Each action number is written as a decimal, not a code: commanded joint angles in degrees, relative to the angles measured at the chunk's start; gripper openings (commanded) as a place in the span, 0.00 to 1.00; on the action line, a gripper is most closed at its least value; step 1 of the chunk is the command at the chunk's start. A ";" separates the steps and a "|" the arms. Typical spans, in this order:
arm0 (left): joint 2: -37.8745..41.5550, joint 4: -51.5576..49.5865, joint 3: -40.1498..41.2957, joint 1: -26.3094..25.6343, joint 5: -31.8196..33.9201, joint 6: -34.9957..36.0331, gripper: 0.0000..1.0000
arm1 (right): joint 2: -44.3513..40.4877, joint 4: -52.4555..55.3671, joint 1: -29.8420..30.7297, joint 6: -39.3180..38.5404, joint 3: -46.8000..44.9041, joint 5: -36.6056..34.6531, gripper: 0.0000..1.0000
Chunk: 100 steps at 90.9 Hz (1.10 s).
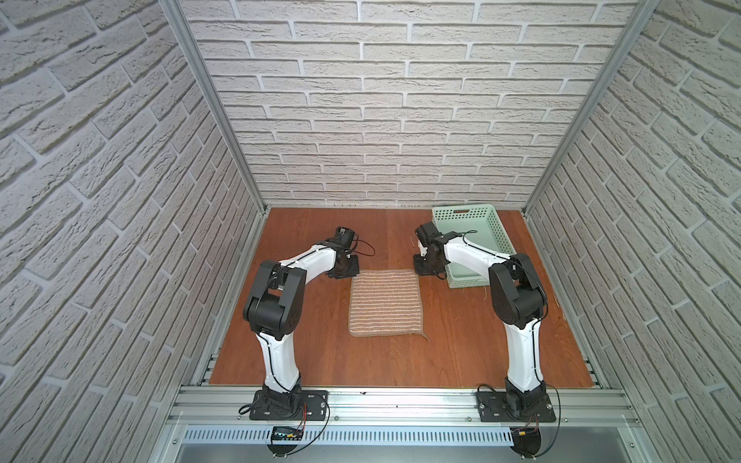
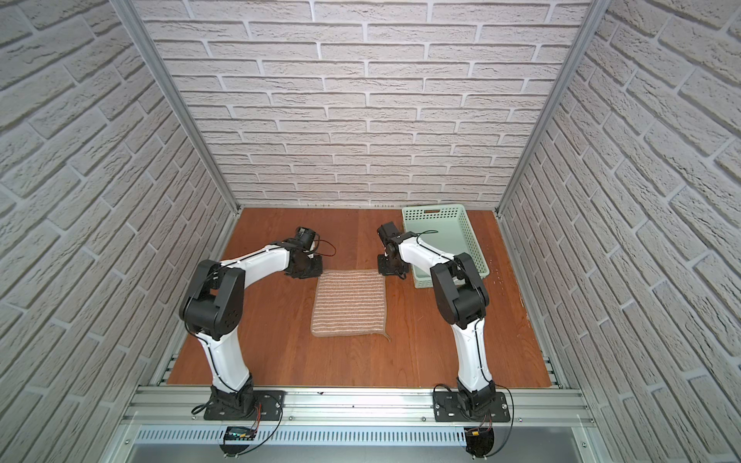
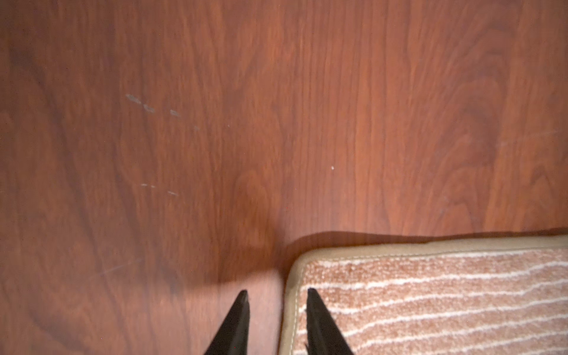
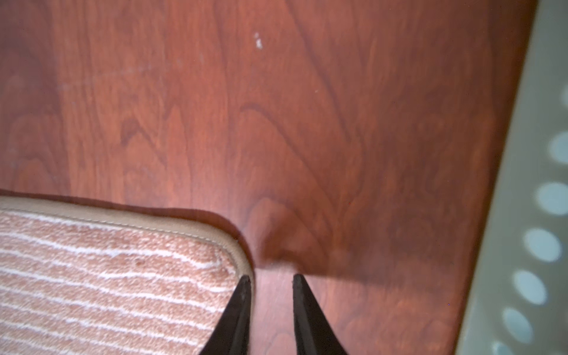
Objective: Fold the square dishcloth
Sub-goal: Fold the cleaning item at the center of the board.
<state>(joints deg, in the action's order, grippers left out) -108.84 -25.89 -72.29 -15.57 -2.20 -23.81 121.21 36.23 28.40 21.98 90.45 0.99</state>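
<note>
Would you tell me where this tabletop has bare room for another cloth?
A wide bare patch of table lies to the right of the dishcloth, toward the near edge. Another runs from the cloth's far edge to the back wall. Crowded at the cloth's far corners, where the left tool and right tool sit, and by the green basket.

One square dishcloth (image 1: 385,302), one basket (image 1: 449,219), two claws — left claw (image 3: 277,291), right claw (image 4: 270,276).
</note>
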 commanded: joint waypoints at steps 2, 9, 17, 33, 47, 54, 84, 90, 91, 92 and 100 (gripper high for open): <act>-0.35 -1.28 -2.20 1.22 -3.61 3.10 0.33 | -0.41 1.12 0.89 -1.73 1.85 1.23 0.28; -1.64 -1.43 -3.31 1.22 -5.09 3.79 0.33 | 0.32 1.61 1.27 -1.85 2.69 0.61 0.28; -2.78 -1.17 -4.09 1.16 -7.08 4.28 0.33 | 0.71 1.88 1.39 -1.69 3.08 0.13 0.28; -4.92 -1.44 -5.07 0.93 -8.34 4.91 0.33 | 1.62 2.01 1.43 -1.63 3.49 0.09 0.29; -6.66 -2.35 -5.29 0.53 -7.70 5.18 0.32 | 2.52 2.12 1.56 -1.48 3.68 0.32 0.31; -7.34 -3.52 -5.67 0.06 -5.81 5.19 0.32 | 3.16 2.02 1.61 -1.33 3.70 0.25 0.33; -7.99 -6.09 -5.21 -1.95 -1.25 4.75 0.15 | 4.25 2.35 2.26 -0.57 3.50 -0.56 0.21; -7.66 -5.87 -4.97 -1.96 -1.15 4.40 0.11 | 4.06 2.53 2.27 -0.38 3.45 -1.32 0.14; -7.64 -5.81 -4.97 -1.94 -1.19 4.39 0.10 | 4.00 2.58 2.23 -0.37 3.48 -1.42 0.13; -7.58 -5.78 -4.97 -1.93 -1.17 4.30 0.09 | 3.98 2.55 2.25 -0.36 3.49 -1.47 0.13; -7.13 -5.12 -4.96 -1.98 -2.26 4.03 0.02 | 3.68 2.53 2.30 -0.47 3.72 -2.14 0.03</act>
<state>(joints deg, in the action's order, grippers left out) -114.76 -28.45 -78.22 -17.23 -4.29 -19.46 124.22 37.39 30.13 21.10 93.65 0.40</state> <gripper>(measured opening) 0.044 0.074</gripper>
